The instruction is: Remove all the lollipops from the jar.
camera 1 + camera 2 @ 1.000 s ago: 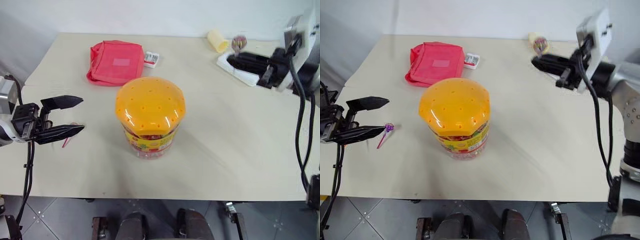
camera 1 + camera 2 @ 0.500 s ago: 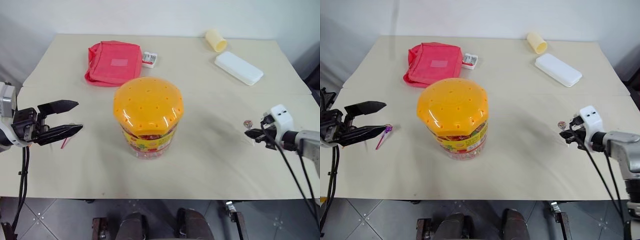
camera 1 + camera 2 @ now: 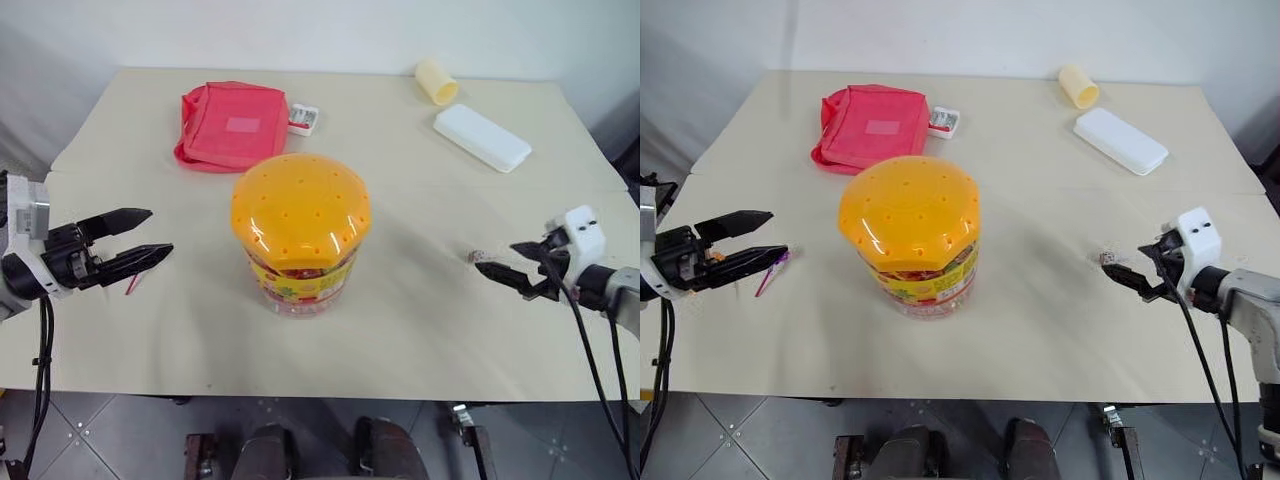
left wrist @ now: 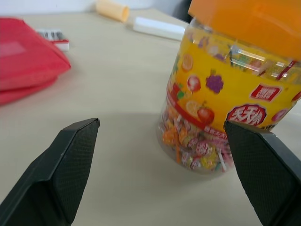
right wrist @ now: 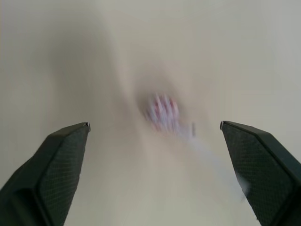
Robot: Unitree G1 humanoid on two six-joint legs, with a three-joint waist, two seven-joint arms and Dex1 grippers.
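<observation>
The jar, a clear tub with a candy label and a domed orange lid, stands mid-table; its lower part holds many wrapped candies. To its left hovers my left gripper, open, pointing at the jar with nothing between the fingers. Just past its lower finger a purple lollipop lies on the table. On the right, my right gripper is open low over the table. A pink-silver lollipop lies loose in front of its fingertips, seen from the right wrist as a lollipop.
At the back left lies a red pouch with a small white box beside it. A pale yellow cup lies on its side at the back right, near a white case. The table's front edge is close.
My right gripper came down from high at the back right to the table's right side and opened, leaving the lollipop on the table. My left gripper sank a little.
</observation>
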